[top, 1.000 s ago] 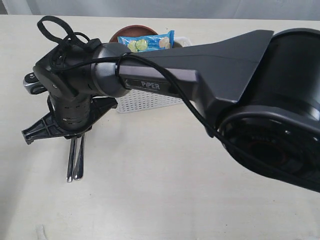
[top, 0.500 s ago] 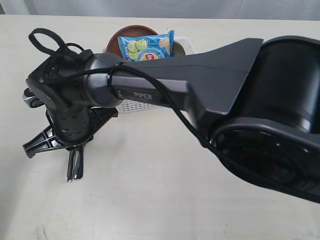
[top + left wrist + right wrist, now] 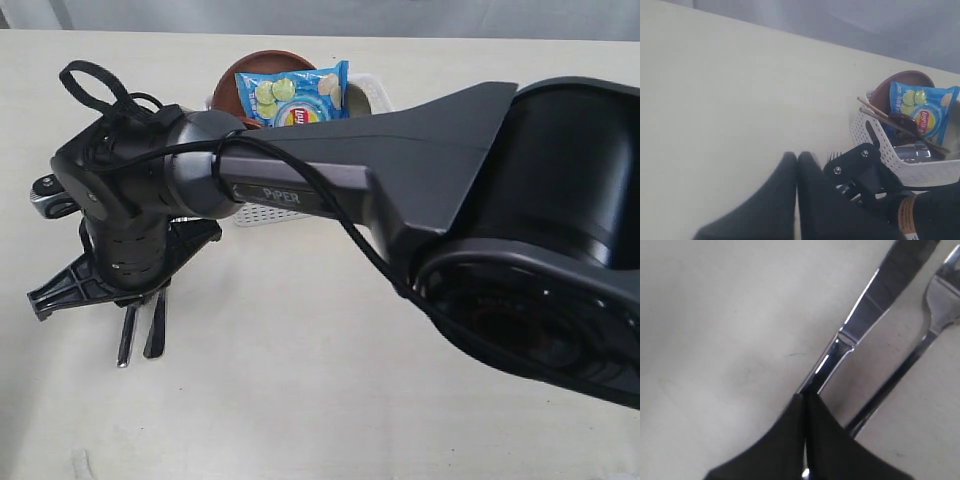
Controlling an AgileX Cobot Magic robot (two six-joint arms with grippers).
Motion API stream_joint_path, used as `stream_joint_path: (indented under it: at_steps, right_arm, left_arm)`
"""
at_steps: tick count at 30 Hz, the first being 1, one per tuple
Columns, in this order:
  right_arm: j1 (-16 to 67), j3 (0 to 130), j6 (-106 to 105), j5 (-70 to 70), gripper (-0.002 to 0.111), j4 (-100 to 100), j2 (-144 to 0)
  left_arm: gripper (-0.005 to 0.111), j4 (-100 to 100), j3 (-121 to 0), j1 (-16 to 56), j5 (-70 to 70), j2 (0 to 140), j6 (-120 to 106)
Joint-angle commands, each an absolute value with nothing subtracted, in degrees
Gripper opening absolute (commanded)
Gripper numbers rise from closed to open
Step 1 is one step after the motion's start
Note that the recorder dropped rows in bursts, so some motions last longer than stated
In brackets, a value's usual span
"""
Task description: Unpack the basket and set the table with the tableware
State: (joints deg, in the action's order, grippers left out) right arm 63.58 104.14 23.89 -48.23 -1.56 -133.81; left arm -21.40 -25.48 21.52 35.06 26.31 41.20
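At the far left of the exterior view, the right tool (image 3: pixel 805 401) hangs low over the pale cream table (image 3: pixel 300 400) with its black fingers closed together. Their tips meet on the handle of a steel knife (image 3: pixel 880 295); I cannot tell whether the handle is pinched or only touched. A steel fork (image 3: pixel 905 362) lies just beside the knife, nearly parallel to it. In the exterior view only the two handles poke out from under the tool.

Just behind the tool's wrist stands the basket (image 3: pixel 275 212), white plastic with perforated sides and largely covered by the arm (image 3: pixel 400 150). A brown round plate (image 3: pixel 262 62) rises above its rim. Against the plate leans a blue chip bag (image 3: pixel 295 92) showing green slices and a red-and-yellow logo too small to read. Wooden chopsticks (image 3: pixel 877 114) jut over the rim, with a dark spoon (image 3: pixel 900 120) and a partly hidden steel cup (image 3: pixel 912 152).

The arm bears white letters "PiPER". Its bulky joint is cut off at the right edge.

The left tool (image 3: pixel 797 159), seen only in its wrist view, is closed on nothing, well above the table.
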Motion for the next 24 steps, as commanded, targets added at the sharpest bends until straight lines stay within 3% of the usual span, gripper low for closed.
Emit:
stream_joint_path:
  at_steps: [1, 24]
  right_arm:
    - [64.25, 103.88, 22.98, -47.71, -0.001, -2.5, -134.62]
    - [64.1, 100.96, 31.28, -58.18, -0.001, 11.72, -129.91]
  left_arm:
    - [0.0, -20.55, -25.78, 21.89, 34.71, 25.94, 41.0]
    - [0.0, -20.55, -25.78, 21.89, 35.07, 25.94, 41.0]
